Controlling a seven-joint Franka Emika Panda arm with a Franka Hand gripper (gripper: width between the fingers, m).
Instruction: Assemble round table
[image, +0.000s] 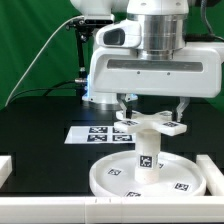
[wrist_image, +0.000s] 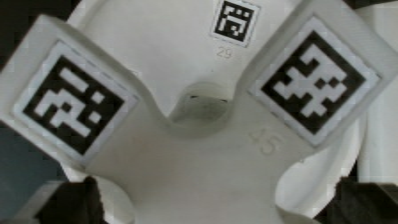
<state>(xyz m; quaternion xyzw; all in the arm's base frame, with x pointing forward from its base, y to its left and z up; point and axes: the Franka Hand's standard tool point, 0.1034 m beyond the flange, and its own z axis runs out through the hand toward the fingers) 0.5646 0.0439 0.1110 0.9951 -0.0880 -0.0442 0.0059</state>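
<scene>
The large round rimmed disc (image: 110, 178) lies on the black table at the front. The short cylindrical post (image: 146, 157) stands upright in its middle. The cross-shaped piece (image: 150, 123) sits across the top of the post. My gripper (image: 154, 106) hangs straight above the cross piece, its jaws spread wide, one finger over each side of it. In the wrist view the cross piece (wrist_image: 196, 130) fills the picture with its tags, and the middle of it lies between my dark fingers (wrist_image: 39, 200). My gripper (wrist_image: 205, 205) is open around the cross piece's middle.
The marker board (image: 92, 133) lies flat behind the disc. White edge rails stand at the exterior view's left (image: 5, 166) and right (image: 214, 172). A green backdrop and a cable are behind the arm.
</scene>
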